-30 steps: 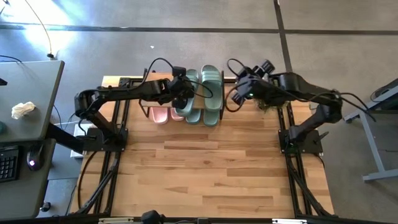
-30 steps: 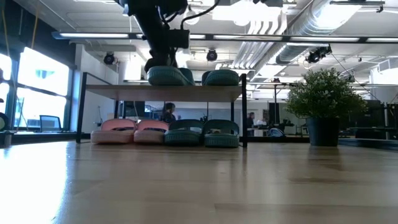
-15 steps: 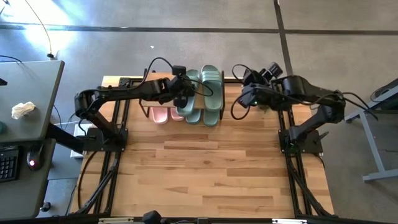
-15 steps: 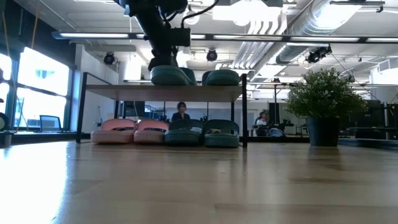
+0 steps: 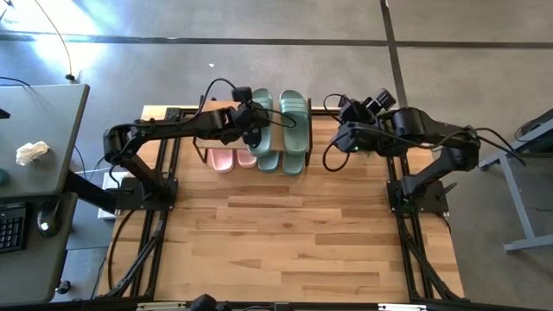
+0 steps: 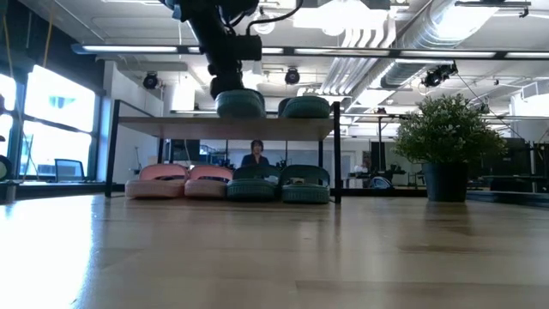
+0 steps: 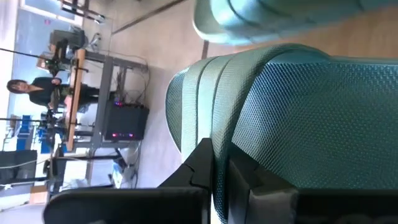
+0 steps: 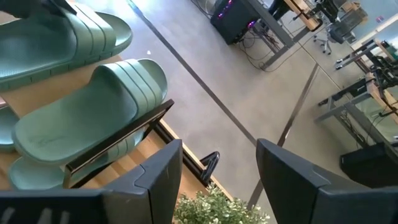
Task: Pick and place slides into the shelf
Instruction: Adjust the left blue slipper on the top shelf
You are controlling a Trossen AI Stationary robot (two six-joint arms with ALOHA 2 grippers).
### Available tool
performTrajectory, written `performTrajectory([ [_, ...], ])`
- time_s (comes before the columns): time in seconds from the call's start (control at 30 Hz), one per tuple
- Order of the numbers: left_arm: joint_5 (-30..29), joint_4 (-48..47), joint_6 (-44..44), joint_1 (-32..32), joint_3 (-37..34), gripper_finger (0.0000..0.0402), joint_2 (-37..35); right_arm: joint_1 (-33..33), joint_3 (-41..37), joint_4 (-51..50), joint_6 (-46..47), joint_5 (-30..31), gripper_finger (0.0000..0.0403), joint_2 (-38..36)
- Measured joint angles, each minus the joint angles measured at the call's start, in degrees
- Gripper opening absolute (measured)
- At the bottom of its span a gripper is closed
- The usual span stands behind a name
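Observation:
The shelf stands at the table's far edge. Under its plank, on the table, lie two pink slides and two green slides. Two more green slides lie flat on the plank, side by side: the left one and the right one. My left gripper is shut and holds the left slide from above. My right gripper hangs open to the right of the shelf with nothing between its fingers. My left gripper pinches the strap of the left green slide between its fingers on the shelf's top. It comes from above, slanting in from the table's left. The slide lies flat on the plank beside the other green slide.
A potted plant stands at the table's far right, close to my right gripper. The wooden table stretches from the shelf to the near edge. A desk with a keyboard stands left of the table. A person shows in the room behind.
My left gripper has shut and gone a little toward the table's far edge. The left green slide on the shelf's top has shifted a little toward the table's far edge and turned straighter. My right gripper, still open, has drawn back toward the table's right edge.

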Motion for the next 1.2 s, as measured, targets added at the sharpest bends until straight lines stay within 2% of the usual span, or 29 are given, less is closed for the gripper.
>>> performTrajectory([
  [0.6, 0.6, 0.8, -4.2, -0.1, 1.2, 0.0007, 0.1, 0.0, 0.0, -0.4, 0.0, 1.0, 0.0197, 0.0],
  [0.83, 1.9, 1.4, -4.2, -0.1, 1.4, 0.0003, 3.0, 0.0, 0.0, -0.4, 0.0, 1.0, 0.0197, 0.0],
  [0.93, -0.1, 1.3, -4.2, -0.1, 1.4, 0.0008, 3.7, 0.0, 0.0, -0.4, 0.5, 0.5, 0.0197, 0.0],
  [1.2, -0.6, 3.2, -4.1, 0.0, 1.7, 0.0004, 3.9, 0.0, 0.0, -0.4, 0.6, -0.1, 0.0197, 0.0],
])
